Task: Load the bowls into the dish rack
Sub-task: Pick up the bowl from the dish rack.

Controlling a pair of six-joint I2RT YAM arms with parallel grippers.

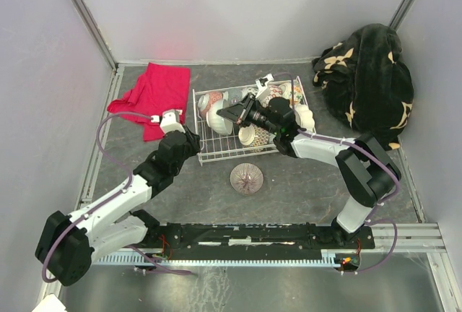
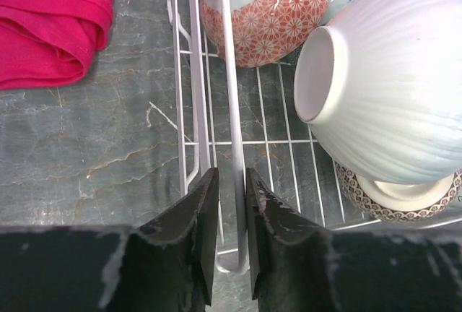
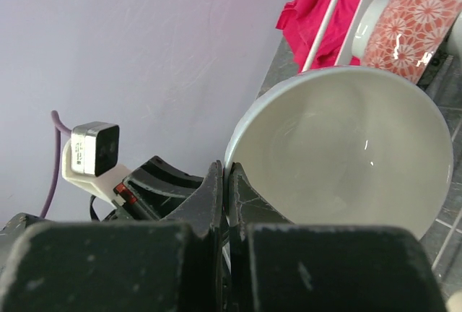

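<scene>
The white wire dish rack [image 1: 216, 152] stands mid-table with several bowls in it. My left gripper [image 1: 193, 143] is closing on the rack's left rim wire [image 2: 229, 95], with the jaws [image 2: 231, 182] not yet pinching it. My right gripper [image 1: 229, 113] reaches into the rack from the right and is shut [image 3: 225, 175] on the rim of a plain white bowl [image 3: 346, 153], which is tilted on its side. A red lattice bowl [image 2: 267, 16] sits at the rack's far left corner. A ribbed white bowl [image 2: 390, 81] lies over a dark-patterned bowl [image 2: 404, 200]. One dark-patterned bowl [image 1: 246, 178] sits on the table in front of the rack.
A red cloth [image 1: 155, 94] lies left of the rack. A black floral blanket [image 1: 368, 81] is heaped at the back right corner. Grey walls close in the table on three sides. The left arm's wrist camera [image 3: 90, 149] shows close behind the held bowl.
</scene>
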